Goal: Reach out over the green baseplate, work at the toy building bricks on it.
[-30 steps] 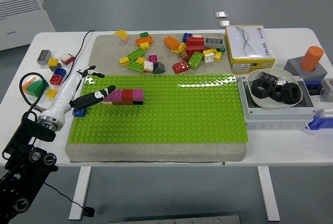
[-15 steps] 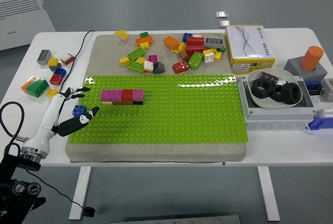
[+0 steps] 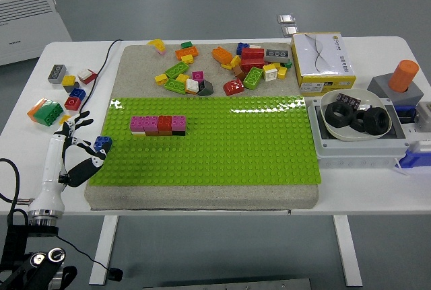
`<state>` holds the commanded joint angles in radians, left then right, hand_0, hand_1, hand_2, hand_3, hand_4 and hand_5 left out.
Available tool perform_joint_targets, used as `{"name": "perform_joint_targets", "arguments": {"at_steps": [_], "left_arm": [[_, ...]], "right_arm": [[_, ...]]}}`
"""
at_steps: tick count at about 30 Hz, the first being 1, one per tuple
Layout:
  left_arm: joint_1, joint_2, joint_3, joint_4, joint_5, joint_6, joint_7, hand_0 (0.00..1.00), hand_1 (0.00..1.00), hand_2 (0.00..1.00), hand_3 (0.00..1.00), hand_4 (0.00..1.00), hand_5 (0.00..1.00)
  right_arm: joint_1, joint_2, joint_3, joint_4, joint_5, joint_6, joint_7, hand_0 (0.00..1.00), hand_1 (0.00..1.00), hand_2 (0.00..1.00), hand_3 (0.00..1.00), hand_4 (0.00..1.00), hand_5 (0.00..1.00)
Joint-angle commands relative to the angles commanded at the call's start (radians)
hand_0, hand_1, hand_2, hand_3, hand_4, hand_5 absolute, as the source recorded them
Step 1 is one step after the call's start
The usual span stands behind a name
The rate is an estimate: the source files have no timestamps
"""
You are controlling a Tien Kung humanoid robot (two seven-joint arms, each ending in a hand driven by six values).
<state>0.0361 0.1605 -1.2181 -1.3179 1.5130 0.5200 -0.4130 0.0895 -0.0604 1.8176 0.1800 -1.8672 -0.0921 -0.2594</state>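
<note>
One hand [image 3: 75, 147] visible, left, fingers spread, empty, beside green baseplate [image 3: 222, 155]; blue brick [image 3: 102, 143] partly hidden.

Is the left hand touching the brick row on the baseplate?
No. The left hand sits at the baseplate's left edge, fingers spread and empty, with bare green studs between it and the brick row.

Lab: white table [image 3: 350, 196], test props

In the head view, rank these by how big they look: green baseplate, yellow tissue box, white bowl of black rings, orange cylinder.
Largest to smallest as they look:
1. green baseplate
2. white bowl and yellow tissue box, too alike to rank
3. orange cylinder
</note>
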Motion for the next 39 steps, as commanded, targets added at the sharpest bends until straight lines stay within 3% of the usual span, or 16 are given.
{"name": "perform_joint_targets", "arguments": {"at_steps": [5,6,11,12,17,18,23,24,29,30,35,36,39], "left_arm": [[-0.005,-0.006,-0.002,0.003,-0.02,0.056,-0.018,0.447,0.228,0.442,0.85,0.908,0.299],[-0.006,-0.006,-0.004,0.003,-0.022,0.063,-0.022,0.458,0.189,0.194,0.785,0.967,0.293],[-0.008,-0.008,-0.021,0.008,-0.059,0.11,-0.047,0.458,0.189,0.194,0.785,0.967,0.293],[-0.008,-0.008,-0.022,0.009,-0.062,0.112,-0.047,0.519,0.194,0.141,0.531,0.998,0.285],[-0.008,-0.008,-0.043,0.013,-0.07,0.125,-0.034,0.519,0.194,0.141,0.531,0.998,0.285],[-0.007,-0.008,-0.048,0.013,-0.068,0.125,-0.032,0.511,0.156,0.109,0.464,0.998,0.227],[-0.006,-0.01,-0.098,0.02,-0.028,0.125,-0.01,0.511,0.156,0.109,0.464,0.998,0.227],[-0.006,-0.009,-0.108,0.022,-0.017,0.124,-0.002,0.513,0.151,0.104,0.418,0.998,0.168],[-0.007,0.012,-0.167,0.015,0.068,0.046,0.082,0.513,0.151,0.104,0.418,0.998,0.168],[-0.009,0.019,-0.174,0.014,0.082,0.03,0.096,0.59,0.191,0.152,0.629,0.964,0.039],[-0.04,0.071,-0.198,0.002,0.184,-0.086,0.195,0.59,0.191,0.152,0.629,0.964,0.039],[-0.047,0.081,-0.198,-0.001,0.203,-0.106,0.211,0.711,0.286,0.23,0.621,0.979,0.117],[-0.069,0.096,-0.204,-0.014,0.257,-0.161,0.234,0.711,0.286,0.23,0.621,0.979,0.117]], "right_arm": [[-0.001,-0.002,-0.001,0.0,0.0,-0.002,-0.002,0.52,0.63,0.737,0.81,0.901,0.998],[-0.001,-0.002,-0.002,0.0,0.001,-0.002,-0.002,0.52,0.627,0.736,0.811,0.898,0.998],[-0.002,0.0,-0.017,0.0,0.013,-0.004,-0.004,0.52,0.627,0.736,0.811,0.898,0.998],[-0.002,0.001,-0.019,0.0,0.015,-0.004,-0.005,0.52,0.629,0.739,0.811,0.895,0.998],[-0.002,0.006,-0.049,0.0,0.037,-0.007,-0.007,0.52,0.629,0.739,0.811,0.895,0.998],[-0.002,0.007,-0.053,0.0,0.04,-0.007,-0.007,0.52,0.629,0.738,0.81,0.894,0.998],[-0.002,0.012,-0.073,0.0,0.054,-0.008,-0.009,0.52,0.629,0.738,0.81,0.894,0.998],[-0.002,0.012,-0.076,0.0,0.055,-0.008,-0.009,0.52,0.63,0.741,0.811,0.894,0.998],[-0.002,0.012,-0.083,0.0,0.061,-0.009,-0.009,0.52,0.63,0.741,0.811,0.894,0.998],[-0.001,0.012,-0.084,0.0,0.062,-0.01,-0.009,0.52,0.631,0.74,0.811,0.892,0.998],[0.002,0.011,-0.083,0.0,0.061,-0.011,-0.009,0.52,0.631,0.74,0.811,0.892,0.998],[0.003,0.01,-0.082,0.0,0.059,-0.011,-0.009,0.52,0.631,0.74,0.811,0.892,0.998],[0.007,0.012,-0.076,0.0,0.051,-0.011,-0.009,0.52,0.631,0.74,0.811,0.892,0.998]]}}
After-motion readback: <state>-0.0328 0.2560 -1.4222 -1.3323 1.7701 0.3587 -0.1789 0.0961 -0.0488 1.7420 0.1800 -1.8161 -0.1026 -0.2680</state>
